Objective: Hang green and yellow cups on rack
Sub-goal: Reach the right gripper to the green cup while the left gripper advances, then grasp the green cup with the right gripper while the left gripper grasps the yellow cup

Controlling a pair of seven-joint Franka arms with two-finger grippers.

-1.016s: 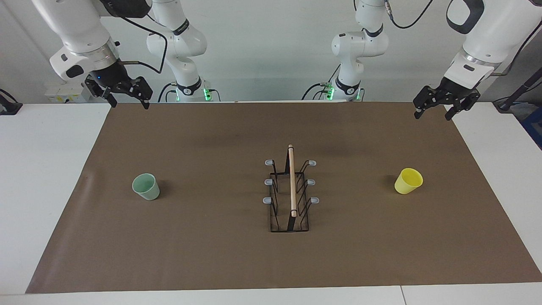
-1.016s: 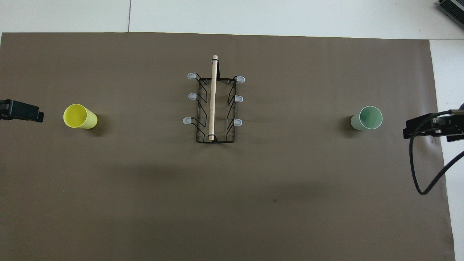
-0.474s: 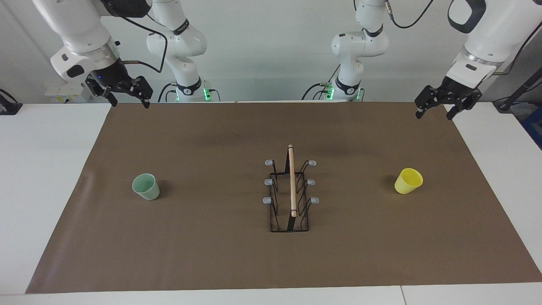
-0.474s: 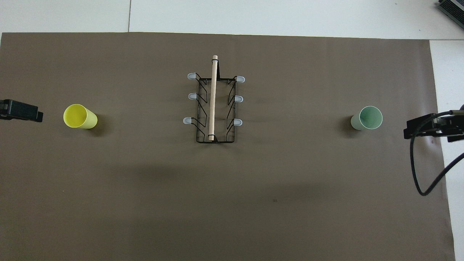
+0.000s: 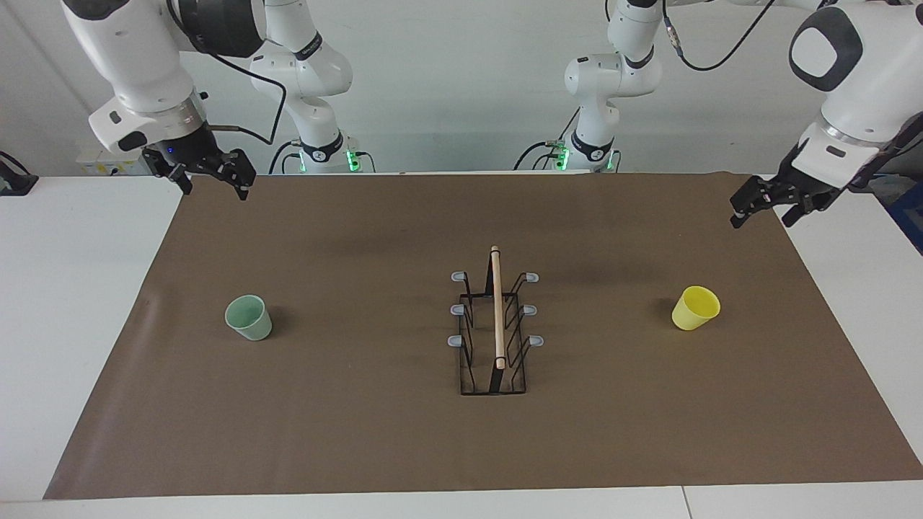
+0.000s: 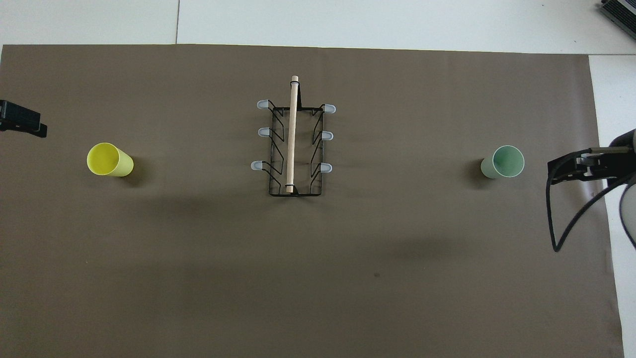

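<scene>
Brown mat covers the desk: rack at centre, green cup and yellow cup upright toward either end; left gripper and right gripper raised, fingers spread, empty.

1. The rack is a narrow black wire stand with a light wooden rod on top and six grey-tipped pegs, all bare.
2. The green cup stands upright, well apart from the rack, toward the right arm's end.
3. The yellow cup stands upright, well apart from the rack, toward the left arm's end.
</scene>
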